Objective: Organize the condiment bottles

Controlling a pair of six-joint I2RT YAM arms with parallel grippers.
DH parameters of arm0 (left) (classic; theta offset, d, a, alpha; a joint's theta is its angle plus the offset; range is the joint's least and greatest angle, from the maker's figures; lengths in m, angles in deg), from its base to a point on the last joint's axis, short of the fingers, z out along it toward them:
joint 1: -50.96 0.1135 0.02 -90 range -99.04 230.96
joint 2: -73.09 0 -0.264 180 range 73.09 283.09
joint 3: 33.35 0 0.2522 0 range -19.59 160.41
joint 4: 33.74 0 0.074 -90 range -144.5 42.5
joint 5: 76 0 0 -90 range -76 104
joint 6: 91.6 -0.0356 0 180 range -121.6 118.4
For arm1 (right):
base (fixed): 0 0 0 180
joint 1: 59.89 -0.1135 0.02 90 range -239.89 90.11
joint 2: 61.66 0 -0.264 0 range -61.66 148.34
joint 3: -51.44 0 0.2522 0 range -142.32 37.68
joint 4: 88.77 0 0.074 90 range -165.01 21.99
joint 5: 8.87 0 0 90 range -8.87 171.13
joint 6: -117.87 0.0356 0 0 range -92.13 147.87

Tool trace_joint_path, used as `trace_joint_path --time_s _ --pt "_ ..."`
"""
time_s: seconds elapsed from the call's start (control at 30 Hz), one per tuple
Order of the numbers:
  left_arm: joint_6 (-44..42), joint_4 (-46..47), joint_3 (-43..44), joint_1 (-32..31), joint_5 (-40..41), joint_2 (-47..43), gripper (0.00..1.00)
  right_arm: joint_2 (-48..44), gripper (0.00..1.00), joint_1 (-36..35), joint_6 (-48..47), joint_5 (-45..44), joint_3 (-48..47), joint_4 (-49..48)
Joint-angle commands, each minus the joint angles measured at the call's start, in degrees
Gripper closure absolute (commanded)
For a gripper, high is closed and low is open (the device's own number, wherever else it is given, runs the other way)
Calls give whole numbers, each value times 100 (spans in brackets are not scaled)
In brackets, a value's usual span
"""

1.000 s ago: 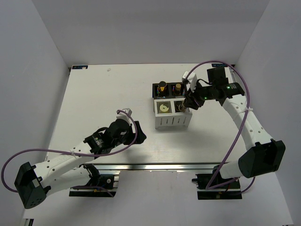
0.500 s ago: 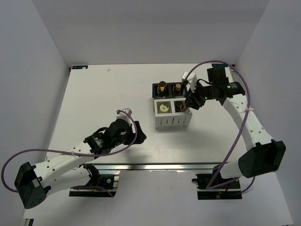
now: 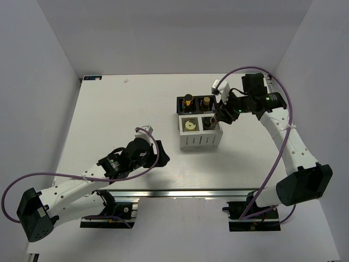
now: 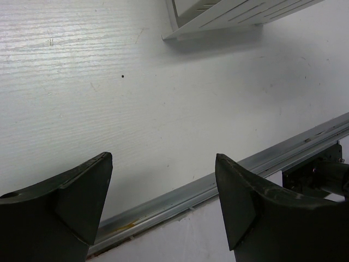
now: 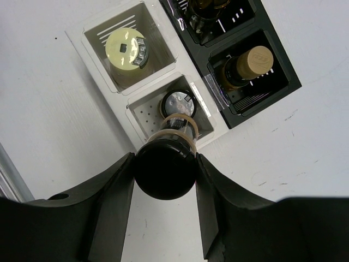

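My right gripper (image 5: 165, 176) is shut on the black cap of a short brown jar (image 5: 166, 164) and holds it tilted over the near-right white compartment of the box (image 3: 184, 143). In that compartment a dark round top (image 5: 178, 102) shows just beyond the held jar; I cannot tell if it is the second jar. The cream conical bottle (image 5: 126, 48) stands in the near-left white compartment. Two tall dark bottles (image 5: 248, 63) (image 5: 203, 8) stand in the black far compartments. My left gripper (image 4: 163, 191) is open and empty, low over bare table near the box's front.
A metal rail (image 4: 229, 177) runs along the table's near edge below the left gripper. The box's front corner (image 4: 218, 19) shows at the top of the left wrist view. White walls close the table in on three sides.
My right gripper, with the jar, has shifted slightly up and toward the far right over the box. The left arm has not moved.
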State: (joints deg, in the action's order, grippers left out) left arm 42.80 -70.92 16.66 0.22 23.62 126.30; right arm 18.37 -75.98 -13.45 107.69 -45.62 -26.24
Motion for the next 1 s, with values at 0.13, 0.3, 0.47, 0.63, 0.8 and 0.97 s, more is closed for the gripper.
trace_joint_path --time_s 0.13,0.3,0.47,0.63,0.8,0.97 --pt "-28 110 5 3 -40 -83 14 451 100 1 -534 243 -809 711" --pt "-28 110 -21 3 -14 -118 14 654 100 1 -772 437 -1091 1169" --pt "-19 127 -30 3 -14 -118 14 812 100 -34 -1210 455 -1328 1494" --pt "-28 145 -30 3 -31 -83 14 1172 100 -42 -1615 463 -2022 2064" --pt "-28 118 -30 3 -22 -92 14 1524 100 -113 -2063 402 -2531 2549" --pt "-28 101 -48 3 -5 -127 14 1533 100 -280 -2310 244 -2454 2628"
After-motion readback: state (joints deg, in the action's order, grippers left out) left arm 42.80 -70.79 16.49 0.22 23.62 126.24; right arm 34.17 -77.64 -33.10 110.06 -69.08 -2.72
